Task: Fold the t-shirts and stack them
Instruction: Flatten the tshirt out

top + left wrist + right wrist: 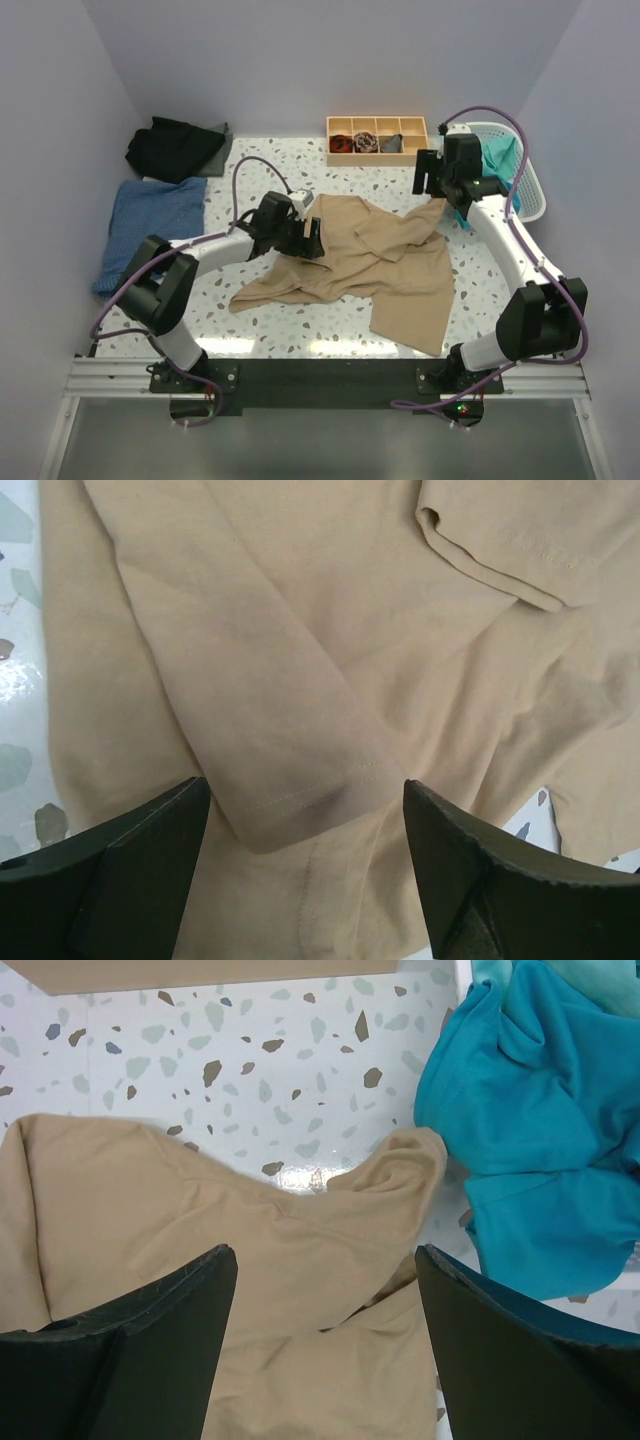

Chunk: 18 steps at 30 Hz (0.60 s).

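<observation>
The large tan-beige cloth t-shirt [390, 270] is seen crumpled, not yet folded, in the middle of the speckled white table [320, 330]. The left gripper [305, 800] and the right gripper [325, 1260] are held wide open and empty over its 2 sides, probably so that it can be pinched and flattened.

Robotics lab booth, going by bare lilac walls [330, 60] around a speckled table [300, 335], with left arm [208, 250] and right arm [510, 245] bolted to an aluminium rail [110, 377].

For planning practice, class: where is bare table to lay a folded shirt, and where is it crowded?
Free: the strip between wooden tray and tan shirt; the near-left patch in front of it. Crowded: centre, left edge with blue shirt, basket side.
</observation>
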Tool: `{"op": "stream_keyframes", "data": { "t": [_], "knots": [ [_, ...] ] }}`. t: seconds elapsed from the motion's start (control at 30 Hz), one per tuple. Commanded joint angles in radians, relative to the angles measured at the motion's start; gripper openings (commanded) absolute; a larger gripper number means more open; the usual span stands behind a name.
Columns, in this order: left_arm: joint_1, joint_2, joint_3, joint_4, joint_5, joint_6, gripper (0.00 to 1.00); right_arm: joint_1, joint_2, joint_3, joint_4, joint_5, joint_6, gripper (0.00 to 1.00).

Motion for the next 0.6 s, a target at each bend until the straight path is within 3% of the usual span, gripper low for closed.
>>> {"op": "stream_keyframes", "data": {
  "t": [0.0, 0.27, 0.33, 0.4, 0.43, 0.57],
  "knots": [
    [-0.004, 0.032, 0.005, 0.097, 0.044, -0.032, 0.80, 0.003, -0.004, -0.002, -0.002, -0.015, 0.009, 0.76],
    [-0.006, 0.057, -0.007, 0.104, 0.030, -0.035, 0.64, 0.002, -0.012, -0.005, -0.005, -0.017, 0.009, 0.76],
    [-0.006, 0.057, -0.006, 0.101, 0.024, -0.032, 0.50, 0.003, -0.013, -0.006, -0.007, -0.018, 0.009, 0.75],
    [-0.006, 0.057, -0.001, 0.097, 0.024, -0.024, 0.42, 0.002, -0.015, -0.008, -0.008, -0.018, 0.011, 0.75],
    [-0.006, 0.057, 0.004, 0.090, 0.020, -0.021, 0.31, 0.002, -0.016, -0.008, -0.010, -0.021, 0.012, 0.74],
    [-0.006, 0.052, 0.030, 0.019, -0.009, 0.026, 0.13, 0.002, -0.028, -0.029, -0.012, -0.036, 0.023, 0.73]
  ]
}}
